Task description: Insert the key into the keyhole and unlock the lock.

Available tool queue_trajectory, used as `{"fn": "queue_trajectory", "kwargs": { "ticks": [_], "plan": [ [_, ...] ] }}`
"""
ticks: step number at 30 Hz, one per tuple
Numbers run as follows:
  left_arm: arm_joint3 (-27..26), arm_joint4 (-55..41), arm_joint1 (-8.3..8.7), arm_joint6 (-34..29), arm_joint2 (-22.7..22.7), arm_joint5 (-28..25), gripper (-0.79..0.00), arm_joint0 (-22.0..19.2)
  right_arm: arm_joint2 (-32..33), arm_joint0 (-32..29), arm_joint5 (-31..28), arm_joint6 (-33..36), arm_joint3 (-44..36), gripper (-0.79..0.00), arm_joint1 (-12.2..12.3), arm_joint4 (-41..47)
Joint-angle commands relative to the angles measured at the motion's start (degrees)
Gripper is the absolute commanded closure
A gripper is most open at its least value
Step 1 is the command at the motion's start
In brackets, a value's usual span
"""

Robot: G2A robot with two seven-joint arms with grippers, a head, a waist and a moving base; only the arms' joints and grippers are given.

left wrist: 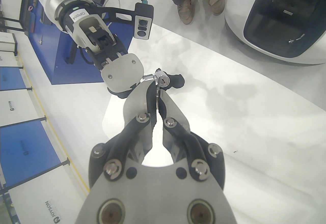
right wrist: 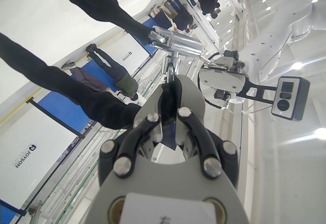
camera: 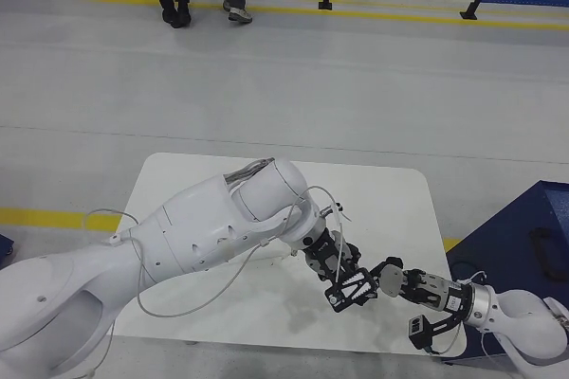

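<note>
A small silver lock (left wrist: 163, 79) hangs above the white table (camera: 379, 199), its keyhole facing the left wrist camera and standing empty. My right gripper (left wrist: 142, 80) is shut on the lock's metal stem; in its own view the lock's cylinder (right wrist: 178, 43) lies crosswise just past the closed right gripper (right wrist: 171, 82). My left gripper (left wrist: 156, 88) is shut on a thin flat key (left wrist: 157, 94), seen edge-on, whose tip reaches up against the lock body beside the keyhole. From above, the left gripper (camera: 353, 284) and right gripper (camera: 391, 278) meet near the table's front right. A black strap (right wrist: 102, 11) trails from the lock.
A blue cabinet (camera: 536, 246) stands close to the table's right edge, behind the right arm. A person's feet (left wrist: 201, 3) and a white machine (left wrist: 275, 6) are on the floor beyond the table. Bare tabletop (camera: 218, 189) stretches to the left and back.
</note>
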Motion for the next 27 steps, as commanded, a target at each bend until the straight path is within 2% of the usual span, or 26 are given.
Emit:
{"fn": "queue_trajectory", "kwargs": {
  "ticks": [1,5,11,21,27],
  "plan": [
    [0.0,0.01,0.0,0.0,0.0,0.0,0.0,0.0,0.0,0.0,0.01,-0.01,0.0,0.0,0.0,0.0],
    [0.04,-0.1,0.01,-0.31,-0.06,0.35,0.0,0.27,0.0,0.0,0.01,-0.01,0.0,0.0,0.0,0.0],
    [-1.45,-2.28,1.01,-8.44,-3.24,2.31,0.0,3.02,-0.33,0.04,-3.48,3.4,0.15,0.0,-0.47,0.0],
    [-10.29,-3.85,3.65,-22.88,-9.0,0.0,0.0,7.25,-0.88,0.5,-7.46,6.63,0.98,0.0,-1.03,0.0],
    [-13.66,-4.8,4.7,-29.85,-10.19,0.0,0.0,9.07,-1.47,1.22,-9.91,7.9,1.26,0.0,-1.43,0.19]
  ]
}}
